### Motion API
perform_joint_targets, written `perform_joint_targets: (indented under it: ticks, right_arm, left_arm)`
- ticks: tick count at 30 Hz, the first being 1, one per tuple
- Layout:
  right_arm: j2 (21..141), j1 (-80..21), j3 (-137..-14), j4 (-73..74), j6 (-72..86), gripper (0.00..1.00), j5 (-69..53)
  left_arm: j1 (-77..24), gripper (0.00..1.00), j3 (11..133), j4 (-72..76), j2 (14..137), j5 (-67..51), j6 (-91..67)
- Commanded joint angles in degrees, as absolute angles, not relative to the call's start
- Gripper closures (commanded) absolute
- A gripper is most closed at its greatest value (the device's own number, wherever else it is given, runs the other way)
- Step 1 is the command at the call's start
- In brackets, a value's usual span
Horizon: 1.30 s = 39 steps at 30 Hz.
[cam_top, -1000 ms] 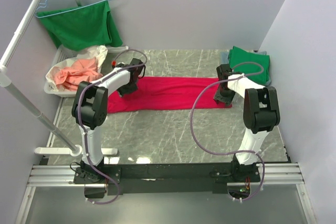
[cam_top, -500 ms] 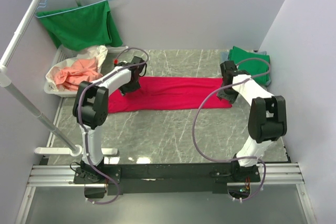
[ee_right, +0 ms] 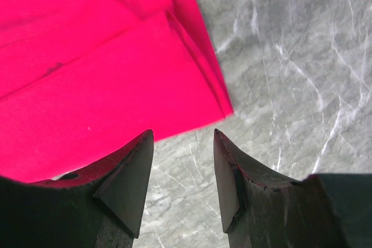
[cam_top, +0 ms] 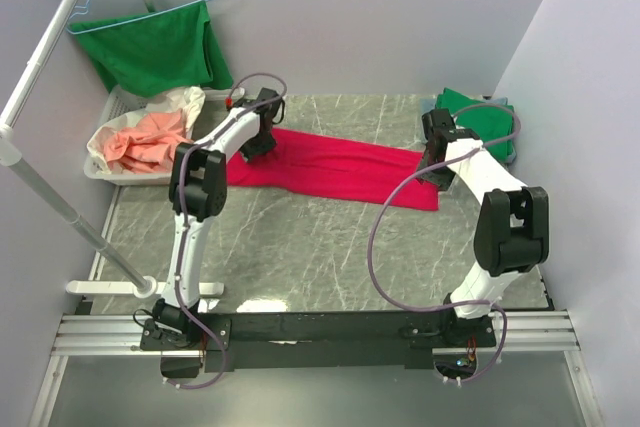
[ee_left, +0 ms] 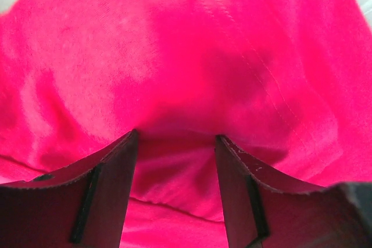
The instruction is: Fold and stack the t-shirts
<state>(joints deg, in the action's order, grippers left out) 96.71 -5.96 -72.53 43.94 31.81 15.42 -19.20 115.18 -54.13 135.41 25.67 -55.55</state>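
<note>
The crimson-red t-shirt, folded into a long band, lies slanted across the marble table. My left gripper stands on its far left end. In the left wrist view its fingers are apart, tips down on the red cloth, with a soft ridge of fabric between them. My right gripper is at the band's right end. It is open over bare marble, just off the red shirt's corner. A folded green t-shirt lies at the back right, with a grey edge under it.
Another green shirt hangs on a blue hanger at the back left. A white basket of peach-coloured cloth sits below it. A white rack pole slants along the left side, and walls close in the back and right.
My left gripper moved toward the back and right, and the red shirt's left end swung back with it, leaving the band slanted. My right gripper shifted slightly toward the back.
</note>
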Motion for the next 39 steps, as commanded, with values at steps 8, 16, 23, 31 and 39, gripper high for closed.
perform_joint_targets:
  ticks: [8, 16, 23, 31, 39]
  right_arm:
    - [106.78, -7.99, -79.89, 44.82, 29.88, 0.48, 14.86]
    - [108.02, -11.16, -73.93, 41.75, 30.32, 0.47, 13.45]
    - [107.93, -11.69, -70.31, 40.69, 31.11, 0.47, 13.36]
    - [106.44, -13.09, -69.36, 43.07, 31.73, 0.47, 13.45]
    - [100.2, -18.18, -60.58, 39.91, 36.63, 0.48, 7.57]
  left_arm:
    - [-15.12, 0.39, 122.1, -36.6, 141.34, 13.54, -45.38]
    - [-15.12, 0.36, 104.33, -10.91, 126.31, 9.67, -36.83]
    - [-15.12, 0.35, 96.6, -5.81, 116.73, 11.34, -36.91]
    - [-15.12, 0.35, 89.66, -7.65, 105.74, 11.86, -36.83]
    - [-15.12, 0.34, 86.31, -10.19, 95.63, 14.68, -35.07]
